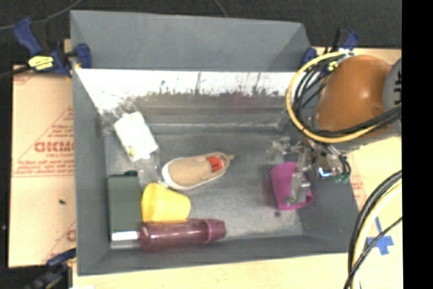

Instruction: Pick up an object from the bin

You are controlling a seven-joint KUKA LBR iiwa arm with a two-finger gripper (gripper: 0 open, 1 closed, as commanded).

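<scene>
Six small things lay in a grey metal bin (pixel 88 166) seen from above. At the right of the frame the robot arm, with a rounded orange cover (pixel 352 95) and loops of black and yellow cable (pixel 298 95) at its wrist, reached down into the bin's lower right part. Its gripper (pixel 298 187) sat low, right against a magenta block-shaped object (pixel 280 184) that lay alone on the bin floor, well apart from the other things. The gripper's metal parts overlapped the right side of the magenta object. Whether the jaws were spread or pressed together could not be told, nor whether they pinched the object.

The other five things were gathered in the left half of the bin. A white crumpled packet or small bottle (pixel 135 135) lay at the upper left, near the back wall. Right of and below it, toward the middle, lay a beige shoe-shaped object (pixel 191 172) with a red patch near its right end. A yellow cup (pixel 164 204) lay on its side just below the beige object. A dark green box (pixel 123 202) was just beside the cup, along the left wall. A maroon bottle (pixel 181 233) lay on its side along the front wall, touching the cup's lower edge.
</scene>
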